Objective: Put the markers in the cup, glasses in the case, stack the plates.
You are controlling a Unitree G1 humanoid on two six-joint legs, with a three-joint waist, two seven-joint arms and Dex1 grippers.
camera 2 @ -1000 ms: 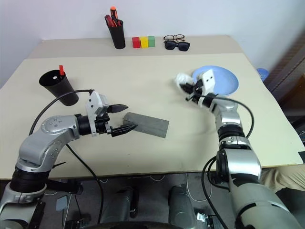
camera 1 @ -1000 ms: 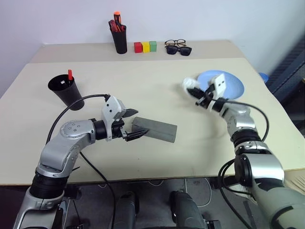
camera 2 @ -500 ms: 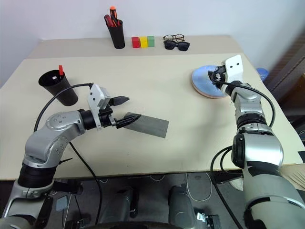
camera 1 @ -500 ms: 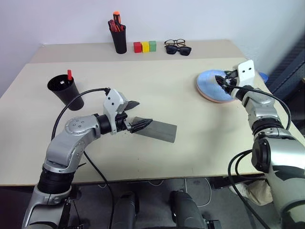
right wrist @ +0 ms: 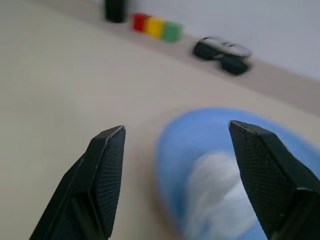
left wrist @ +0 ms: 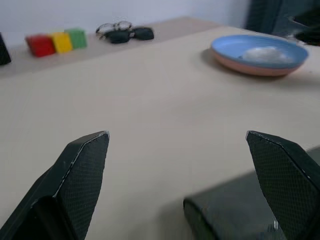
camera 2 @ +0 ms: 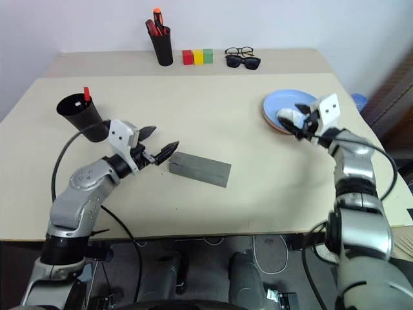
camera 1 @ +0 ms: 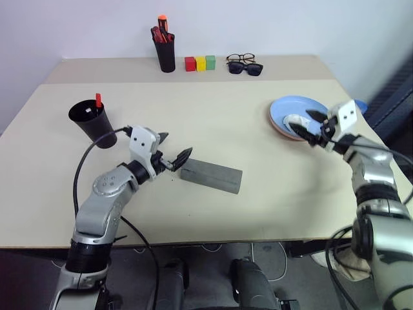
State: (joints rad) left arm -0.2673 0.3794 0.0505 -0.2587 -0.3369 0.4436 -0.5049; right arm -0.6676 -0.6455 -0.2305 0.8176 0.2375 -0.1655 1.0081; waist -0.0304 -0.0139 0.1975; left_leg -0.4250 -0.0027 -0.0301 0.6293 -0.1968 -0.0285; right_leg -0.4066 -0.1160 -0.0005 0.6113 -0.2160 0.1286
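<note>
The black cup [camera 1: 90,123] stands at the left with a red-capped marker [camera 1: 98,101] in it. The grey case [camera 1: 211,175] lies shut in the middle of the table. My left gripper [camera 1: 174,147] is open, level, just short of the case's left end. The light blue plate [camera 1: 298,110] sits on the pink plate [camera 1: 284,129] at the right, with a white crumpled lump [camera 1: 295,120] on top. At that stack's right rim, my right gripper [camera 1: 311,127] is open and holds nothing. The wire-rimmed glasses [camera 1: 240,59] lie at the back.
Black sunglasses [camera 1: 249,68] lie right in front of the glasses. A pen pot [camera 1: 166,57] with red and orange pens and red, yellow and green blocks [camera 1: 200,62] stand along the back edge. The table's right edge runs close behind the plates.
My right gripper carried the white lump to the plates, opened and left it on the blue plate. My left gripper swung off the case's end.
</note>
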